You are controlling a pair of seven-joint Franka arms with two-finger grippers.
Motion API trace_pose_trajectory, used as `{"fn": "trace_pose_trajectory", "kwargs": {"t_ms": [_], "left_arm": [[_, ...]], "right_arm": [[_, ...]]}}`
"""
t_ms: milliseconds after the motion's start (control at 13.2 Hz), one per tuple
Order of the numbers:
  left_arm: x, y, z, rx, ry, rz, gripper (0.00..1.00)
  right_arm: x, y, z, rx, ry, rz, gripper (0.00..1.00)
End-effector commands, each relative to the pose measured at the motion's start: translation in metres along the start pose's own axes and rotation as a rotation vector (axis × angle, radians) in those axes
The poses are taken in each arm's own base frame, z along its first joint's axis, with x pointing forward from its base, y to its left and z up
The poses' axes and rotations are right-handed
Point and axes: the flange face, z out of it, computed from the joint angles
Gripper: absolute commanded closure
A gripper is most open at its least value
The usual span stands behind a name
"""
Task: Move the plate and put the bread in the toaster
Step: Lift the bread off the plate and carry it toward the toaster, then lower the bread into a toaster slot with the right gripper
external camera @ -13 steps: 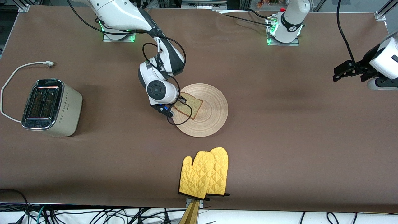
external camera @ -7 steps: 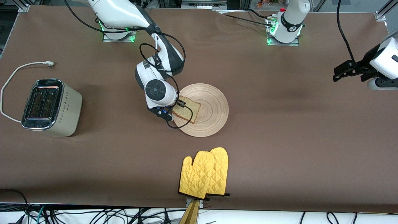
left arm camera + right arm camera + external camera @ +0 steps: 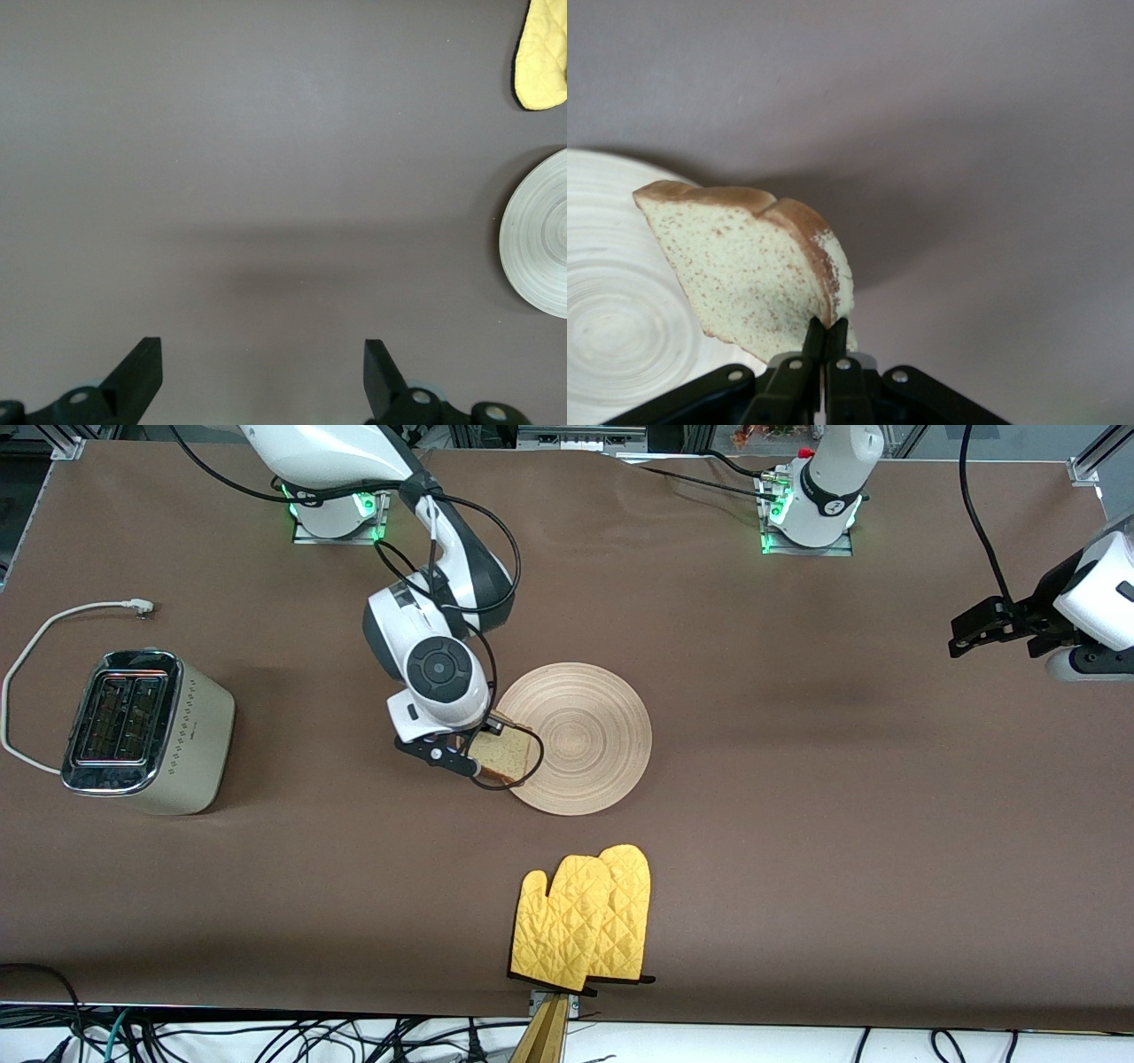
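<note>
Over the plate's rim: right gripper (image 3: 483, 748) is pinching the bread (image 3: 503, 757) by its edge.
Plate (image 3: 585, 735): lying just under the lifted bread.
Toaster (image 3: 146, 731): standing well apart, toward the right arm's end.
Left gripper (image 3: 261, 376): waiting, fingers spread, over bare table.
Writing: none readable.

The bench (image 3: 797, 797) is plain brown. The plate (image 3: 594, 735) is pale wood with concentric rings; the bread (image 3: 507, 755) is light tan, brown-crusted. The mitts (image 3: 580, 921) are quilted yellow.
</note>
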Motion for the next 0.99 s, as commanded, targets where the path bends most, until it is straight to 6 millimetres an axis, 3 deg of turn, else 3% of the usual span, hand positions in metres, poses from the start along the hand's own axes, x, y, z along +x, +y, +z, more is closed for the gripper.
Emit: {"fn": "trace_pose_trajectory", "kwargs": {"t_ms": [0,304,456,684,912], "left_arm": [[0.002,-0.001,-0.007,-0.012,-0.003,0.004,0.00],[0.002,-0.001,-0.007,-0.012,-0.003,0.004,0.00],[0.002,-0.001,-0.007,-0.012,-0.003,0.004,0.00],[0.002,-0.002,-0.008,-0.012,-0.001,0.004,0.00],[0.002,-0.002,-0.008,-0.012,-0.001,0.004,0.00]], "right_arm": [[0.020,0.042,-0.037,-0.034,0.011,-0.089,1.00],[0.052,0.114,-0.069,-0.092,-0.031,-0.174,1.00],[0.068,0.164,-0.084,-0.137,-0.082,-0.181,1.00],[0.086,0.257,-0.122,-0.221,-0.124,-0.230,1.00],[0.116,0.357,-0.134,-0.214,-0.176,-0.298,1.00]]}}
